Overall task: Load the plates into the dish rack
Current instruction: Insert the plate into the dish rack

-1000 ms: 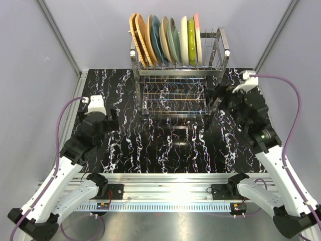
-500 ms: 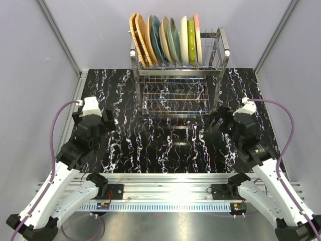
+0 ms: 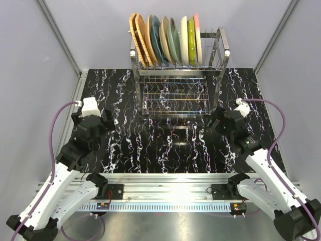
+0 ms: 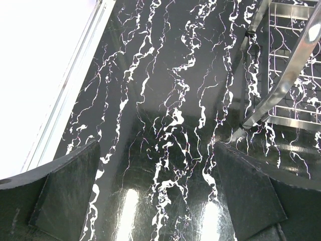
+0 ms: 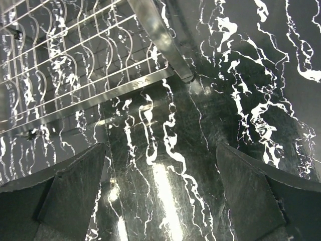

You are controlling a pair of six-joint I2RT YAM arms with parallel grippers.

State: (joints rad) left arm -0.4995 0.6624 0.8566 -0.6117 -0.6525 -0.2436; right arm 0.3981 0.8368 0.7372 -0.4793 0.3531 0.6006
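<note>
We find the plates (image 3: pixel 165 42) standing on edge across the rack (image 3: pixel 175 73) at top centre. Our left fingers (image 4: pixel 70 196) and right fingers (image 5: pixel 75 191), spread apart and empty, sit below, the right nearer.

9 plates (image 3: pixel 165 42), 2 orange; 1 dish rack (image 3: pixel 223 50); 1 table (image 3: pixel 165 145); 2 arms (image 3: pixel 62 168).

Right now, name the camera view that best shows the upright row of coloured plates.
The top external view: all the coloured plates stand upright atop the shiny steel wire dish rack. Both wrist views show only rack legs and lower grid, no plates.
</note>
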